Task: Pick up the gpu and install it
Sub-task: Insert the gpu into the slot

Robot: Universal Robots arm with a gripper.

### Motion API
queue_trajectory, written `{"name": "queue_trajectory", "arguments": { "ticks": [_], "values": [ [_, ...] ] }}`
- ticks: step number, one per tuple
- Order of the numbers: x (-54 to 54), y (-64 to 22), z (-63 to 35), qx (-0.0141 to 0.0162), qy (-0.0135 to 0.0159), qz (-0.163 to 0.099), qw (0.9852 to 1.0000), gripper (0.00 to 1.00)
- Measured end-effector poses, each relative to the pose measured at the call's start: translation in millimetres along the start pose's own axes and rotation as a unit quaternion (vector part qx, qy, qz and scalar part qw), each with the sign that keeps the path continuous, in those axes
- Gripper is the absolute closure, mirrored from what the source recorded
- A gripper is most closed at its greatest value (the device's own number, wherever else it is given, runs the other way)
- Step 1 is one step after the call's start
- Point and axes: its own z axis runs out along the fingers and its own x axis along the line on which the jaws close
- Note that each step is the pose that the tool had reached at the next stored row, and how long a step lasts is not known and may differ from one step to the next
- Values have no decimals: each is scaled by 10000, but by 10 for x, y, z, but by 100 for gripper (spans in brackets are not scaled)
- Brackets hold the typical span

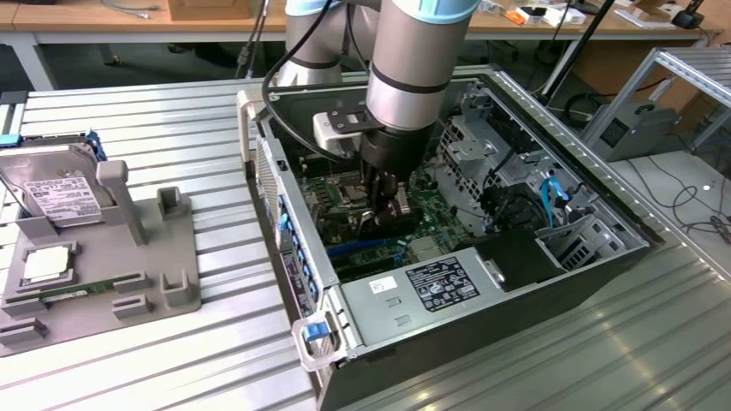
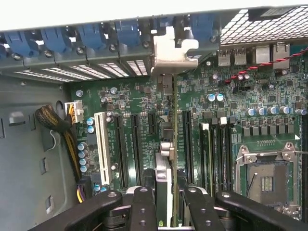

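Wrist view: pincer (image 2: 166, 202) pinching gpu (image 2: 166, 144) edge-on, down among motherboard (image 2: 211, 120) slots, bracket (image 2: 169, 50) at case rear; pickup done, seating unconfirmed.

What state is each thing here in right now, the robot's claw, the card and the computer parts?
gripper: shut on the gpu, down inside the case.
gpu: held on edge over the motherboard slots, bracket at the case's rear wall.
computer case: lying on its side, open.
processor socket: empty.
hard drive: resting in the grey fixture.
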Motion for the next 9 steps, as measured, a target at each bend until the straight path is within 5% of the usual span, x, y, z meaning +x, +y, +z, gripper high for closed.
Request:
{"name": "queue_trajectory", "arguments": {
  "ticks": [2,3,8,9],
  "values": [
    [1,1,0,10,-1,1,10000,73],
    [1,2,2,98,-7,4,10000,73],
    [1,7,6,423,-32,13,9991,73],
    [0,7,7,429,-34,13,9991,73]
  ]
}}
